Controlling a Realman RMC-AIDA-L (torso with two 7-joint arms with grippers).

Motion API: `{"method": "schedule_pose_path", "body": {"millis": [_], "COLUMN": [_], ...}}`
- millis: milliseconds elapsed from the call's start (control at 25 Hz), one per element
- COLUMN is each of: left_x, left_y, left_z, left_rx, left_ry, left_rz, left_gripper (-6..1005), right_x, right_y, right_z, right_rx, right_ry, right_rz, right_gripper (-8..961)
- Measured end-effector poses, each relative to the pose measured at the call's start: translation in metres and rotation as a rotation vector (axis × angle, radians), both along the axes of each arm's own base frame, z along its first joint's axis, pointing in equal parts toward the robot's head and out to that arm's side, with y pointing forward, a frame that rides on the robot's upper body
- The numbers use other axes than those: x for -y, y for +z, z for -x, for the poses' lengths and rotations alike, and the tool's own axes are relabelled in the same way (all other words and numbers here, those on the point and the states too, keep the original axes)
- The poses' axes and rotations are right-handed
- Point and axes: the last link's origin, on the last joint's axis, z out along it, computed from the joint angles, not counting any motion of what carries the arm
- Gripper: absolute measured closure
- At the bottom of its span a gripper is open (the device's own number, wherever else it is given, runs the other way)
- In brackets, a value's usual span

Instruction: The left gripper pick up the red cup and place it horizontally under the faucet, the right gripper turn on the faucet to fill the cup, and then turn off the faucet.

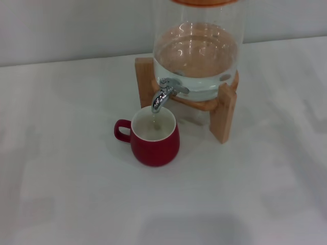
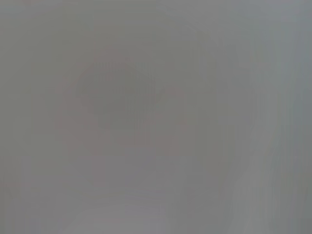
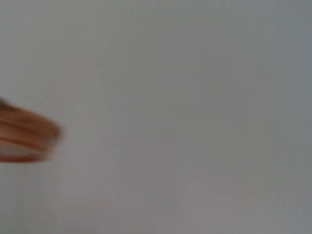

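Note:
The red cup (image 1: 153, 139) stands upright on the white table (image 1: 66, 168), its handle toward the left and its cream inside facing up. Directly above its rim hangs the downturned spout of the chrome faucet (image 1: 164, 93), fitted to the clear glass jar (image 1: 196, 48) that holds water. A thin trickle seems to fall from the spout into the cup. Neither gripper shows in the head view. The left wrist view is a plain grey blur. The right wrist view shows only a blurred brown wooden edge (image 3: 24, 134).
The jar rests on a wooden stand (image 1: 225, 109) with legs at the back left and right of the cup. A pale wall runs behind the table.

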Motion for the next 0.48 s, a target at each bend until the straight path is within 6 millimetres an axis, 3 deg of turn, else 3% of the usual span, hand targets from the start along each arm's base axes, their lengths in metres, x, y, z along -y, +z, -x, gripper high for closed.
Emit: {"method": "schedule_pose_path", "body": {"millis": [480], "left_x": [-0.016], "left_y": [0.001], "left_z": [-0.004], "left_rx": [-0.014], "left_ry": [0.008], "left_rz": [0.016], "left_gripper": [319], "right_x": [0.021], "right_y": [-0.031], "right_z": [0.022], "right_rx": [0.048], "right_ry": [0.176], "right_rz": [0.19], "right_gripper": [272]}}
